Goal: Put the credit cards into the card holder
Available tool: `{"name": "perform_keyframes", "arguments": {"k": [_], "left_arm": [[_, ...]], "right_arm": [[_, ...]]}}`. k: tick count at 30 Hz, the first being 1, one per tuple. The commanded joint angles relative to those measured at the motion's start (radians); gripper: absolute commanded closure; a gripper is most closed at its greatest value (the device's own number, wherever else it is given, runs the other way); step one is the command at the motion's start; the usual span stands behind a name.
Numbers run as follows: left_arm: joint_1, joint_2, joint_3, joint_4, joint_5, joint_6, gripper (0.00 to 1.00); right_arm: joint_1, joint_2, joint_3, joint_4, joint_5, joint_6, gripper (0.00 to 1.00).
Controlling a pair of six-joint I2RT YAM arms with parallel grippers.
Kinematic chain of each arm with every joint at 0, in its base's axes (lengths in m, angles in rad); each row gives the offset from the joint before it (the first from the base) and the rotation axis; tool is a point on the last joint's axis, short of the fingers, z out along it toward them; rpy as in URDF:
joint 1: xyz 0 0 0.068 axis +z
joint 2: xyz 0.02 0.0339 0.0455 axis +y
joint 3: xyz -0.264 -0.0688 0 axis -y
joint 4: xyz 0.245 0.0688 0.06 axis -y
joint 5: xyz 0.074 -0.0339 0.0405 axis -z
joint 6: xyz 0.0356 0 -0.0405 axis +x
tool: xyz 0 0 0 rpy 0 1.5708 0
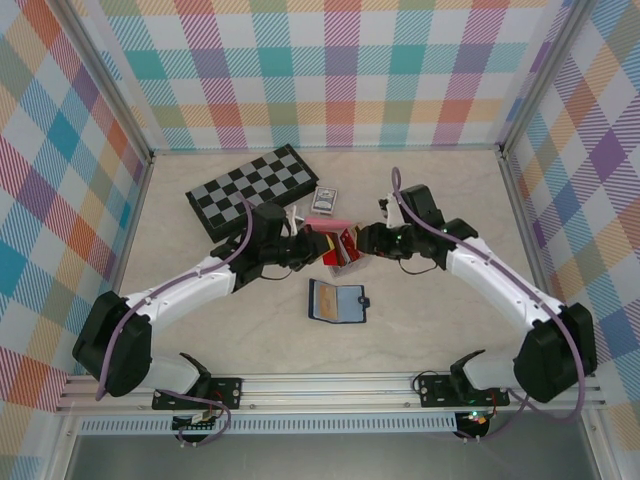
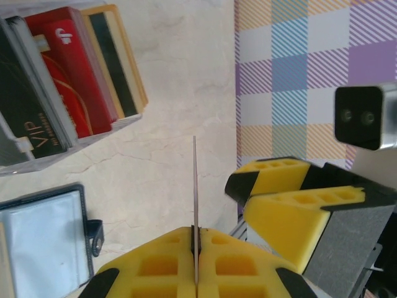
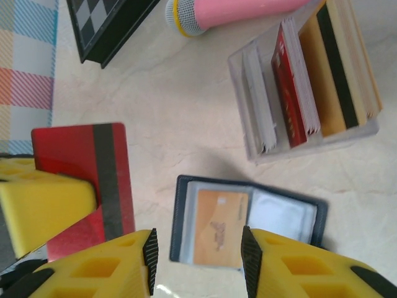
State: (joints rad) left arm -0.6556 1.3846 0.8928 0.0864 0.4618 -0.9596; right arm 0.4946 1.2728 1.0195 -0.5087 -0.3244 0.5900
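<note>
My left gripper (image 2: 195, 233) is shut on a red credit card with a black stripe (image 3: 93, 164), which shows edge-on as a thin line (image 2: 194, 180) in the left wrist view. It hangs above the table just left of the clear box. My right gripper (image 3: 198, 261) is open with nothing between its fingers, right beside that card. Below it the navy card holder (image 3: 248, 220) lies open on the table, with an orange card (image 3: 217, 233) in its left pocket. More credit cards (image 3: 310, 74) in red, black, white and orange stand upright in the clear box (image 1: 345, 255).
A folded chessboard (image 1: 255, 190) lies at the back left. A pack of playing cards (image 1: 326, 198) and a pink cylinder (image 3: 229, 9) lie behind the box. The two grippers (image 1: 335, 243) are close together over the box, and the card holder (image 1: 338, 300) sits in front.
</note>
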Motion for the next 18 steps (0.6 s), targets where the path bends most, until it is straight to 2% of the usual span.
{"name": "perform_keyframes", "arguments": {"k": [1, 7, 10, 17, 18], "left_arm": [[-0.016, -0.006, 0.016, 0.077, 0.019, 0.015, 0.99], [-0.016, 0.011, 0.02, 0.119, 0.053, -0.004, 0.99], [-0.016, 0.021, 0.027, 0.135, 0.077, -0.011, 0.99], [-0.015, 0.043, 0.019, 0.245, 0.134, -0.079, 0.98], [-0.015, 0.043, 0.018, 0.258, 0.138, -0.09, 0.97]], "right_arm": [[-0.007, -0.053, -0.025, 0.043, -0.083, 0.092, 0.57], [-0.009, -0.037, -0.055, 0.144, -0.265, 0.15, 0.52], [-0.011, -0.013, -0.059, 0.168, -0.293, 0.155, 0.53], [-0.033, 0.029, -0.054, 0.242, -0.403, 0.163, 0.64], [-0.043, 0.034, -0.059, 0.247, -0.411, 0.168, 0.7]]}}
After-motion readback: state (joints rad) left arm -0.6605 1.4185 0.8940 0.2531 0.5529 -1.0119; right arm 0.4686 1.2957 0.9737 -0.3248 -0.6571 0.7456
